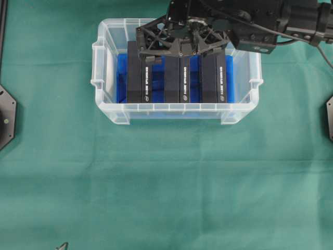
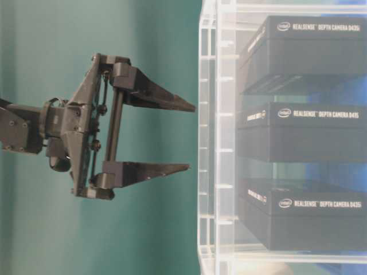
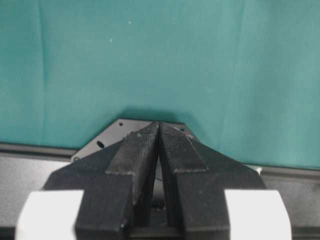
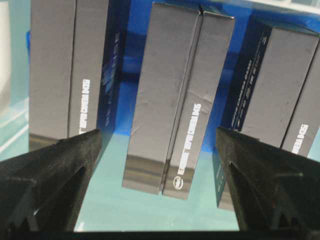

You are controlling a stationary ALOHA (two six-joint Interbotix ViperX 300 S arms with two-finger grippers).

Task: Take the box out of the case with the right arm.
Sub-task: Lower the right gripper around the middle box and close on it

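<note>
My right arm [image 1: 270,26] reaches in from the far right side and hangs over the back of the case [image 1: 106,99], with my right gripper [image 1: 179,44] pointing down above the middle box [image 1: 177,78]. The case sits on a green cloth [image 1: 166,182], and 3 black boxes stand in a row on its blue floor. My right fingers [image 4: 50,175] are spread wide apart, 1 on each side of the middle box, and they hold nothing. My left gripper [image 3: 159,131] hangs over the green cloth with its 2 fingers pressed together, empty.
</note>
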